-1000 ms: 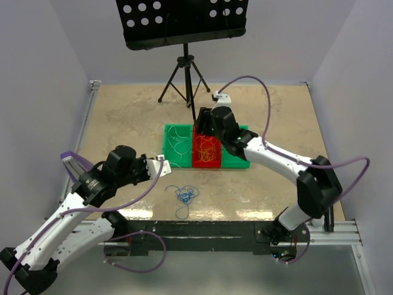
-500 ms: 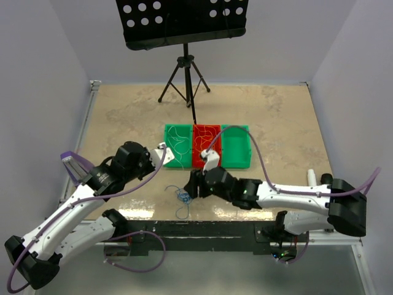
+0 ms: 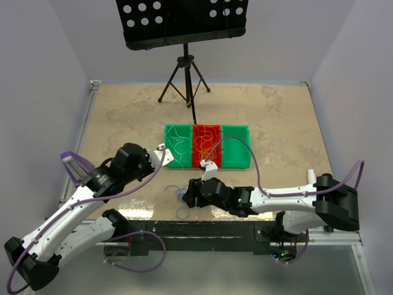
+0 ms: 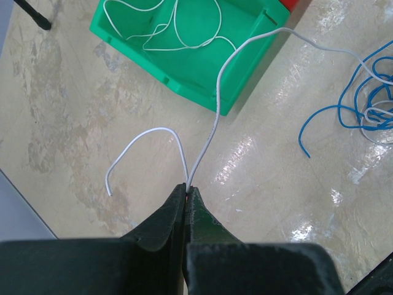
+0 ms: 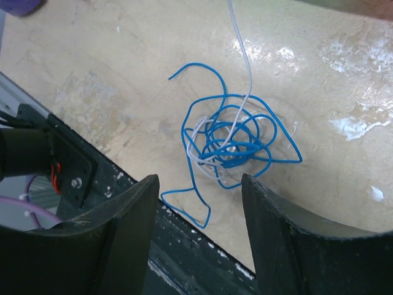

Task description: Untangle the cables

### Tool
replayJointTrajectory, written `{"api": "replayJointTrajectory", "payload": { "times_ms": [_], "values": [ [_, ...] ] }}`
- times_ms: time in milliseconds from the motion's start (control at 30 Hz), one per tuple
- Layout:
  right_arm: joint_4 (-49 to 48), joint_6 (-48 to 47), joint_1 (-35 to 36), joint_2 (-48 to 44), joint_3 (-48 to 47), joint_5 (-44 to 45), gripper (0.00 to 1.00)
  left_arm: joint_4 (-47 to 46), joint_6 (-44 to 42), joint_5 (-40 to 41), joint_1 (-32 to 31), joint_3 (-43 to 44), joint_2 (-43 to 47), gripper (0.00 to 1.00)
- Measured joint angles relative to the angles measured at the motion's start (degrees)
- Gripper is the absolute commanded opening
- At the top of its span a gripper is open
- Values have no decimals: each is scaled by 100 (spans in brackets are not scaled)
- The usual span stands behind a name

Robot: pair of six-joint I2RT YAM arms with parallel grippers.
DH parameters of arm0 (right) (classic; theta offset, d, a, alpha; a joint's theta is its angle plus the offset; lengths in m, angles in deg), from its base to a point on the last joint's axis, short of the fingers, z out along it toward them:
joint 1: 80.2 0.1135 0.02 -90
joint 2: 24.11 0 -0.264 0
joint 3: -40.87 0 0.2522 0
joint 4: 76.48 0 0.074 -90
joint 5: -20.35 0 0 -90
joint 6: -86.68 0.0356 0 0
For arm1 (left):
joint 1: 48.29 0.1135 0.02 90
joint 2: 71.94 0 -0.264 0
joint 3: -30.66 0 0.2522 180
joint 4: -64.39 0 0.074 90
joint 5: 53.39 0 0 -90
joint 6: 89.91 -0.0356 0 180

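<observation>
The cables are a small clump (image 3: 184,195) of thin blue and white strands on the table near its front edge. It also shows in the right wrist view (image 5: 236,144) and at the right edge of the left wrist view (image 4: 368,104). My left gripper (image 4: 186,187) is shut on a white strand (image 4: 218,110) that runs over the table to the clump. In the top view the left gripper (image 3: 164,153) is left of and behind the clump. My right gripper (image 5: 198,181) is open and empty just above the clump, with its jaws on either side. It also shows in the top view (image 3: 189,195).
A green bin (image 3: 173,161) with loose white strands, a red bin (image 3: 207,163) with yellow-orange strands and another green bin (image 3: 236,163) stand in a row behind the clump. A tripod music stand (image 3: 184,80) is at the back. The black front rail (image 5: 184,246) lies right by the clump.
My right arm has swung from the red bin down to the clump at the front. My left gripper has hardly moved and is still near the green bin with the white strand.
</observation>
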Motion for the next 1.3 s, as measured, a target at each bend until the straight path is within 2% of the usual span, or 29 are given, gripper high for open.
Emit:
{"api": "replayJointTrajectory", "payload": {
  "times_ms": [100, 200, 333, 367, 633, 800, 833, 933, 1000, 1067, 1200, 1300],
  "values": [
    [-33, 72, -31, 369, -188, 98, 52, 28, -2, 0, 0, -11, 20, 0],
    [-15, 138, -72, 741, -387, 162, 40, 35, -7, 0, 0, -11, 31, 0],
    [7, 256, -109, 876, -435, 313, 7, 35, -46, -7, 0, -11, 50, 0],
    [35, 275, -114, 876, -446, 369, 2, 35, -48, -9, 0, -11, 50, 0],
    [518, 575, -155, 498, -509, 811, 0, 35, -46, 0, 0, -11, 55, 0],
    [1543, 918, -153, -750, -514, 1281, 0, -66, -44, 262, 0, -144, 63, 0],
    [1753, 975, -153, -1123, -516, 1392, 1, -72, -44, 269, 0, -197, 63, 0],
    [2009, 1060, -160, -2033, -518, 1567, 35, -70, -44, 238, 0, -247, 68, 0],
    [1961, 1078, -168, -2243, -518, 1547, 50, -79, -44, 192, 0, -247, 74, 0],
    [1788, 1099, -173, -2031, -516, 1399, 57, -79, -42, 142, 0, -247, 74, 0],
    [1388, 1045, -177, -675, -511, 813, 66, -68, -44, 90, 0, -247, 74, 0],
    [1239, 929, -175, -46, -507, 525, 66, -46, -44, 55, 0, -245, 81, 0]
  ]
}}
